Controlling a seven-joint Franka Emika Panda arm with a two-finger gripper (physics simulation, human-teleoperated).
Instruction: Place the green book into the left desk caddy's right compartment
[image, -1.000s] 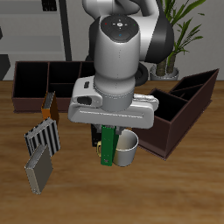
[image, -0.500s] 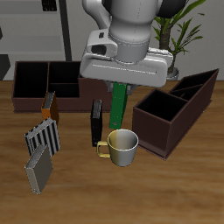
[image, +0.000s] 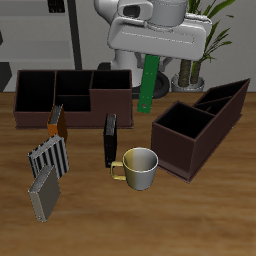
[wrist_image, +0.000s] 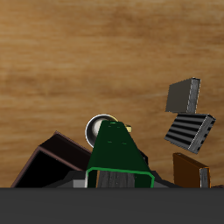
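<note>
Carry step: your claw (image: 150, 60) grips the green book (image: 148, 84); next, travel sideways above the right compartment (image: 184, 124), then lower.

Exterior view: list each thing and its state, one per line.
pincer: shut on the green book, raised above the table
green book: hanging upright, off the table
left desk caddy: open-top, right compartment empty
black book: standing on edge
mug: upright, empty
</note>
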